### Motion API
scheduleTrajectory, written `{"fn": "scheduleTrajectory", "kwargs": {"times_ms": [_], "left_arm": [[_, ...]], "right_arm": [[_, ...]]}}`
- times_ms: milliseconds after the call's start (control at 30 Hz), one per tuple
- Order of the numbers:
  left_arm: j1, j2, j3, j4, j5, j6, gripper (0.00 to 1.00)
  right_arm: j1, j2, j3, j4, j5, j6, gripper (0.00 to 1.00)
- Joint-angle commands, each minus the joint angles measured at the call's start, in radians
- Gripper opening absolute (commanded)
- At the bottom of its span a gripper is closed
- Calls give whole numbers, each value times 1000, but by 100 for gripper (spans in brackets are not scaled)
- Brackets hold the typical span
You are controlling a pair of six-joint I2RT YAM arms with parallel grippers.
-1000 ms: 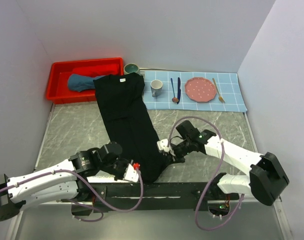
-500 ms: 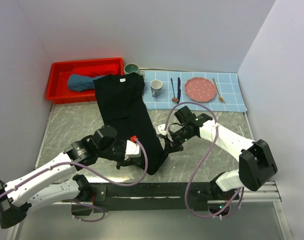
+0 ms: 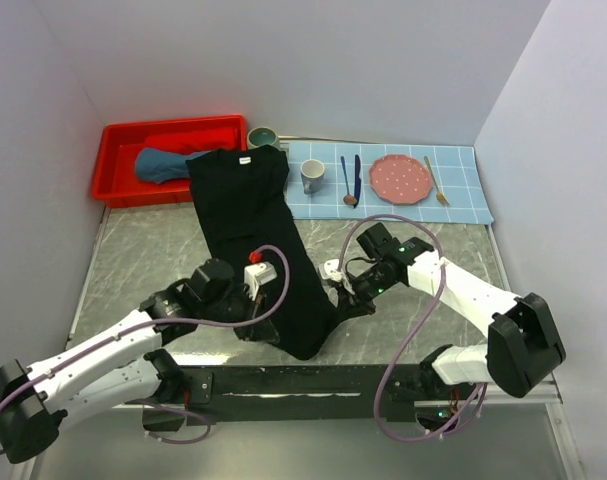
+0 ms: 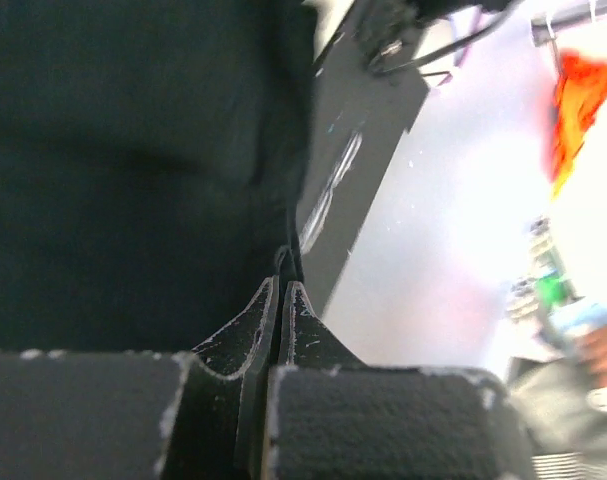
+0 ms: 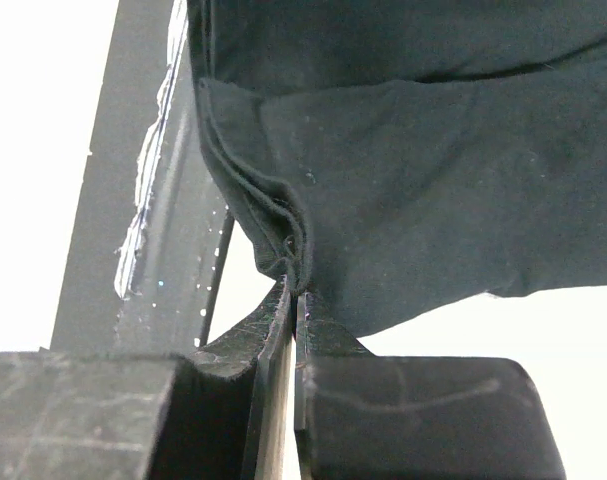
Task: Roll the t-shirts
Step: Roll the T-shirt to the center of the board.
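Hem of black t-shirt [image 3: 245,200] lifted toward 12 o'clock since earlier; left gripper [image 4: 281,286], right gripper [image 5: 294,292] clenched on hem corners; rolling judged not yet started.

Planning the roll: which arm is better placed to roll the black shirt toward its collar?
Probably left. Left gripper and right gripper both pinch the black t-shirt, but its collar lies left, by the red bin.

You've got a plain black t-shirt [image 3: 245,215], slate-blue t-shirt [image 3: 161,163] in a red tray [image 3: 115,165], light-blue checked placemat [image 3: 463,192], pink speckled plate [image 3: 398,178], grey marbled counter [image 3: 143,260].
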Motion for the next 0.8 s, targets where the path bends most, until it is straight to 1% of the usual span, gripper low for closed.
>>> {"fn": "scheduleTrajectory", "kwargs": {"times_ms": [0, 67, 100, 167, 267, 300, 367, 400, 567, 767], "left_arm": [[7, 16, -71, -5, -82, -325, 1], [10, -13, -89, -30, -113, -365, 1], [10, -25, -94, -70, -165, -382, 1], [12, -47, -105, -73, -187, -409, 1], [64, -43, -103, -122, -268, -452, 1], [111, -39, -102, -133, -271, -458, 1], [140, -44, -98, -153, -285, -472, 1], [154, -49, -95, -158, -288, -472, 1], [182, -53, -80, -199, -317, -484, 1], [225, -61, -65, -231, -349, -483, 1]], "right_arm": [[-4, -24, -30, 56, -6, 77, 6], [-4, -1, -30, 80, -5, 103, 6], [-4, 6, -30, 91, -9, 134, 6], [-4, 25, -35, 129, -14, 166, 6], [1, 55, -33, 179, -11, 226, 6], [-1, 65, -30, 189, -8, 255, 5], [-1, 110, -4, 200, -2, 278, 5], [-1, 127, 10, 176, -5, 275, 5], [-2, 232, 103, 116, -20, 263, 5], [-16, 304, 188, 131, 1, 326, 4]]}}
